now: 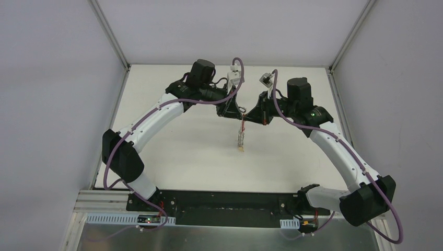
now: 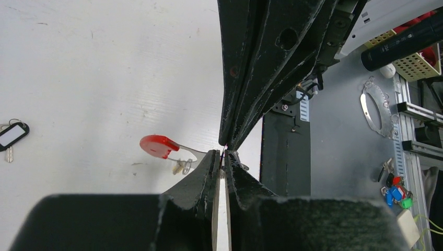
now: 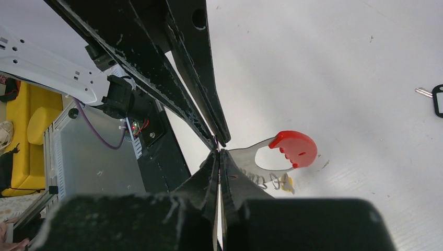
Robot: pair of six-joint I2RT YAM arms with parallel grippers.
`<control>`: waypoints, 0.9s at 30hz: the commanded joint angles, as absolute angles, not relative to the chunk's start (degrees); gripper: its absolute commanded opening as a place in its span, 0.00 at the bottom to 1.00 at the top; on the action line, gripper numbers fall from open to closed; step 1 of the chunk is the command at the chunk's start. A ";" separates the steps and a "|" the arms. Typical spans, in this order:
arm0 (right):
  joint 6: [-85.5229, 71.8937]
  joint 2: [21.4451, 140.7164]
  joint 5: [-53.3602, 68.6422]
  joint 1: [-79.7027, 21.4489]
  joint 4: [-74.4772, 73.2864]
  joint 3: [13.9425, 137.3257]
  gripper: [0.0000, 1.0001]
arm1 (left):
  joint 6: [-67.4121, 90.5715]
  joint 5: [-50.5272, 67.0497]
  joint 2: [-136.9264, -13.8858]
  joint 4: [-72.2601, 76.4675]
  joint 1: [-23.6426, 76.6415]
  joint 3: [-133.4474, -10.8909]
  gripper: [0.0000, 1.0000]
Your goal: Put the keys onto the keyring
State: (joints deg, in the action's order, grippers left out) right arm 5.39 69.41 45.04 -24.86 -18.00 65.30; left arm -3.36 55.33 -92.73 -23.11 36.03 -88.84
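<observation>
Surface: white tabletop, grey walls around.
Grippers: left gripper and right gripper meet tip to tip, both jaws closed to a sliver.
Keys: one small brass-yellow key on a curved red-and-grey strap, just under the tips.
Keyring: small silver metal ring, by the key.
Risk: we judge the hold thin, so pulling the tips apart could drop the key.

Our left arm and right arm are white curved links between chunky black joints, bolted to a black base plate. A purple cable loops along each. A green light glows far from the plate. Our fingers are matt black and rough-edged.
</observation>
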 commanded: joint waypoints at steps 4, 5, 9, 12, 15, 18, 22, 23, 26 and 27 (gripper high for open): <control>6.32 68.91 46.14 -24.93 -13.49 65.79 0.00 | -4.93 59.32 -92.05 -24.61 37.08 -89.65 0.07; 6.31 68.91 46.08 -24.91 -13.49 65.75 0.00 | -4.86 59.37 -92.11 -24.61 37.16 -89.65 0.06; 6.33 68.82 45.98 -24.94 -13.21 65.57 0.00 | -4.54 59.71 -92.44 -24.54 37.43 -89.65 0.00; 6.24 68.77 45.74 -24.79 -13.01 65.39 0.00 | -3.94 59.97 -92.56 -24.52 37.74 -89.73 0.00; 6.53 68.21 45.17 -24.71 -12.68 64.93 0.00 | -2.21 58.12 -92.19 -24.04 37.85 -89.78 0.00; 6.63 66.91 44.74 -24.04 -11.95 63.95 0.04 | 1.91 50.74 -91.32 -23.66 37.72 -90.06 0.00; 5.85 65.80 45.51 -22.50 -10.87 62.93 0.22 | 9.56 46.12 -90.03 -20.94 37.62 -89.65 0.00; 5.28 65.69 45.75 -22.12 -10.40 62.64 0.27 | 11.45 45.66 -89.74 -19.80 37.62 -89.23 0.00; 3.72 65.70 45.88 -20.88 -9.11 62.10 0.38 | 16.50 44.04 -88.78 -16.28 37.62 -87.16 0.00; 3.17 65.73 45.96 -20.45 -8.65 61.94 0.40 | 17.85 43.57 -88.55 -15.59 37.62 -86.58 0.00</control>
State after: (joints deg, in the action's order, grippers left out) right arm 4.95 67.51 44.88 -21.91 -13.41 62.41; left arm 8.80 46.85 -92.44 -21.28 37.19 -88.12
